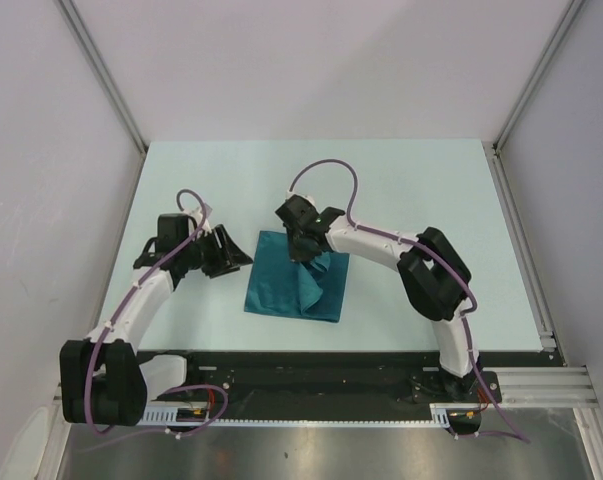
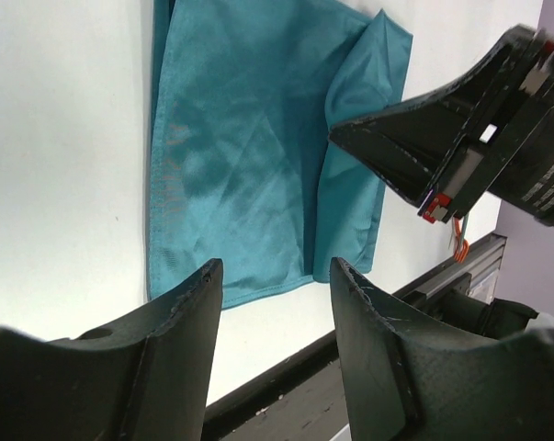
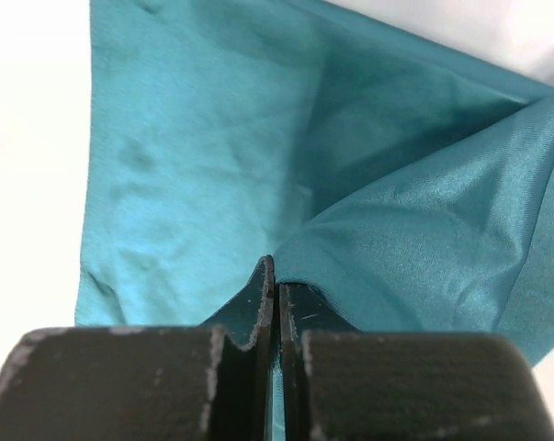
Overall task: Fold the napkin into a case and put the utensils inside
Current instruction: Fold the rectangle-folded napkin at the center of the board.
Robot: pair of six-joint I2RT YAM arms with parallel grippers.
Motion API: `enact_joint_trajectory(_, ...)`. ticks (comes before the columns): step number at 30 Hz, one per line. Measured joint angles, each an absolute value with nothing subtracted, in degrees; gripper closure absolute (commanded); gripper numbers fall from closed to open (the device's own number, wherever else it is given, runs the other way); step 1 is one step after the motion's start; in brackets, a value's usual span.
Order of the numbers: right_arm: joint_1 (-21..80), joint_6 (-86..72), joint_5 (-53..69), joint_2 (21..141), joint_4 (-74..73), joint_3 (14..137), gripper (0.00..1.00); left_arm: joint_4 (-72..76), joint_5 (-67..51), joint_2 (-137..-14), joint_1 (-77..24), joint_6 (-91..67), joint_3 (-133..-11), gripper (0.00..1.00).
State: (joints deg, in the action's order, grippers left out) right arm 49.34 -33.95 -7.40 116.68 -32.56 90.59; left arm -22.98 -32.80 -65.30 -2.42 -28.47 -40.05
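In the top view we see the napkin lying on the pale counter, between the 2 arms. Its right part is raised from the surface in a loose fold. The right pincer is at the far side of this fold and is closed on the cloth. The left pincer is just beside the left edge of the napkin, not touching it.

In the left wrist view, the left pincer has its 2 fingers well apart and nothing is between them. The napkin lies flat beyond them. The right pincer comes in from the right, over the raised fold.

In the right wrist view, the right pincer is closed, and a thin strip of teal cloth shows between its fingers. The napkin spreads in front of it, with a shiny fold rising at the right.
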Motion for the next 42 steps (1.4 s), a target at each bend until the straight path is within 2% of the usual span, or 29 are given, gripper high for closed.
enact_joint_trajectory(21,49.65,-34.13,-2.94,125.01,-33.67,98.87,1.00,-21.91,-33.21,-65.34,-2.42,-29.04,-37.58,0.44)
enact_joint_trajectory(24,49.65,-34.33,-2.44,125.67,-33.80,99.46,0.82,-21.93,-33.21,-65.34,-2.42,-29.04,-37.58,0.44)
enact_joint_trajectory(25,49.65,-34.52,-2.26,125.84,-33.91,99.61,0.69,-21.93,-33.21,-65.34,-2.42,-29.04,-37.56,0.43)
enact_joint_trajectory(27,49.65,-34.63,-1.80,126.23,-34.06,99.94,0.62,-21.91,-33.19,-65.34,-2.42,-29.02,-37.50,0.41)
enact_joint_trajectory(29,49.63,-34.61,-0.80,126.48,-34.70,100.68,0.50,-21.93,-33.15,-65.34,-2.42,-29.04,-37.39,0.40)
enact_joint_trajectory(34,49.17,-34.70,2.79,126.39,-35.73,104.42,0.38,-21.96,-32.84,-65.19,-2.42,-29.02,-37.23,0.40)
enact_joint_trajectory(41,47.18,-33.80,5.96,122.89,-37.80,103.94,0.35,-21.50,-32.58,-63.31,-2.42,-29.10,-36.95,0.41)
enact_joint_trajectory(42,46.81,-33.47,5.87,122.08,-38.13,103.55,0.35,-21.30,-32.67,-63.16,-2.44,-29.12,-36.80,0.38)
